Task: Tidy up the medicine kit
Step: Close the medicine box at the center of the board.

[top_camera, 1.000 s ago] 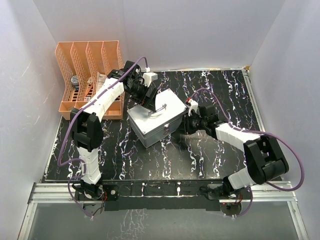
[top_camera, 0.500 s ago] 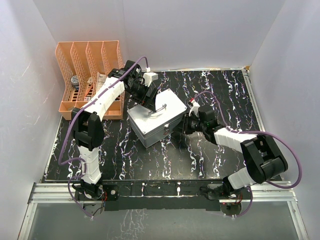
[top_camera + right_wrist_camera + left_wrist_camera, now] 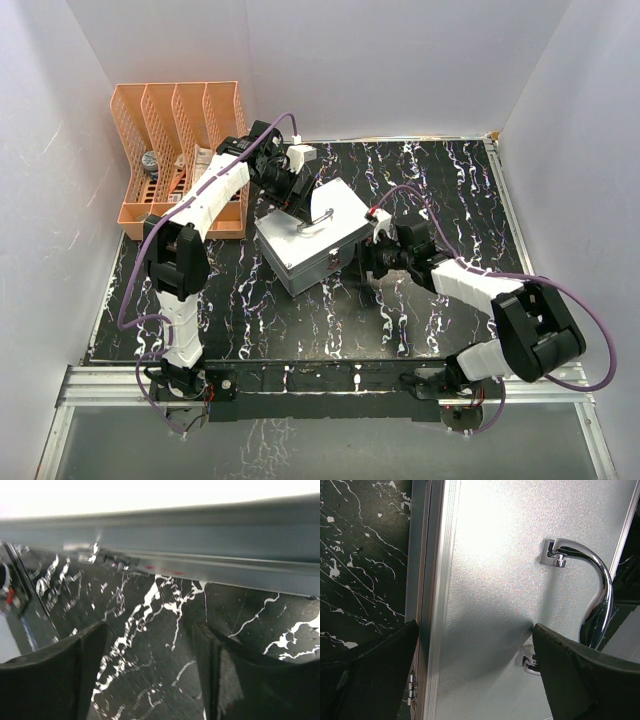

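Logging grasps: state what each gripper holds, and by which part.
Nothing is held. The left gripper hangs open over the medicine kit; the right gripper is open beside its front.

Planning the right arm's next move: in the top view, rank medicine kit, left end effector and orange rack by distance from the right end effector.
1. medicine kit, directly beside the right end effector, mid-table.
2. left end effector, over the kit's lid, far side.
3. orange rack, back-left corner.

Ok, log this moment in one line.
grey metal medicine kit box: lid shut | left gripper: open, over lid by chrome wire handle | right gripper: open, empty, at box front
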Tool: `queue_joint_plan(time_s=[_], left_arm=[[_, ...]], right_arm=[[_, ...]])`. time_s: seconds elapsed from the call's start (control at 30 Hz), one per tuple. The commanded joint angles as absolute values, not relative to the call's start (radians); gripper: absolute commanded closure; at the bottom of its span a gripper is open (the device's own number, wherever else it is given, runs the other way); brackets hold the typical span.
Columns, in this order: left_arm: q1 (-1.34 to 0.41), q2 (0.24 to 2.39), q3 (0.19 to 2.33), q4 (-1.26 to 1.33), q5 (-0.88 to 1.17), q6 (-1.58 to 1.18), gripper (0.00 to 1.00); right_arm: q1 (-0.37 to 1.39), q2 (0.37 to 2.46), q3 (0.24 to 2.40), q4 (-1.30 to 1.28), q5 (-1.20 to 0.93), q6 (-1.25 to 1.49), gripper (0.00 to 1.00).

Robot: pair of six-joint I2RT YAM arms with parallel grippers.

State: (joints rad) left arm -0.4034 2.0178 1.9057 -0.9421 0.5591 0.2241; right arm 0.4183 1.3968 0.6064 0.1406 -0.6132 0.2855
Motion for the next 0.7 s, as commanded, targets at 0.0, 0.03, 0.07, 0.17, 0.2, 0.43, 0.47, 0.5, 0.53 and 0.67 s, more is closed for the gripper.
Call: queue_joint_plan(time_s=[0.0,0.03,0.07,0.17,0.2,0.43,0.47,0.5,0.53,0.67], left_arm=[[-0.419,2.043,1.901,-1.025,0.563,0.249,0.06],[-0.419,2.046,1.901,-1.024,0.565,0.249,0.06],[-0.419,2.047,1.902,-1.024,0.566,0.249,0.06],[-0.419,2.049,1.904,-1.022,0.566,0.249,0.06],[-0.419,2.05,1.905,-1.024,0.568,0.249,0.06],[-0.419,2.052,1.905,-1.023,0.576,0.25,0.05],[-0.419,2.052,1.905,-1.024,0.577,0.25,0.05],[-0.419,2.051,1.905,-1.023,0.577,0.25,0.05],[-0.419,2.053,1.907,-1.023,0.578,0.25,0.05],[-0.419,2.055,1.911,-1.024,0.581,0.252,0.05]], right_arm=[[0.423,1.345,0.675,-0.031,-0.677,0.01,0.25],[0.423,1.344,0.686,-0.055,-0.684,-0.029,0.22],[0.423,1.345,0.698,-0.079,-0.694,-0.067,0.19],[0.423,1.347,0.728,-0.138,-0.727,-0.204,0.02],[0.423,1.348,0.733,-0.142,-0.74,-0.244,0.02],[0.423,1.407,0.768,-0.084,-0.823,-0.352,0.02],[0.423,1.413,0.768,-0.058,-0.829,-0.347,0.02],[0.423,1.421,0.766,-0.029,-0.838,-0.338,0.02],[0.423,1.429,0.766,-0.004,-0.844,-0.332,0.02],[0.422,1.463,0.763,0.084,-0.88,-0.312,0.03]])
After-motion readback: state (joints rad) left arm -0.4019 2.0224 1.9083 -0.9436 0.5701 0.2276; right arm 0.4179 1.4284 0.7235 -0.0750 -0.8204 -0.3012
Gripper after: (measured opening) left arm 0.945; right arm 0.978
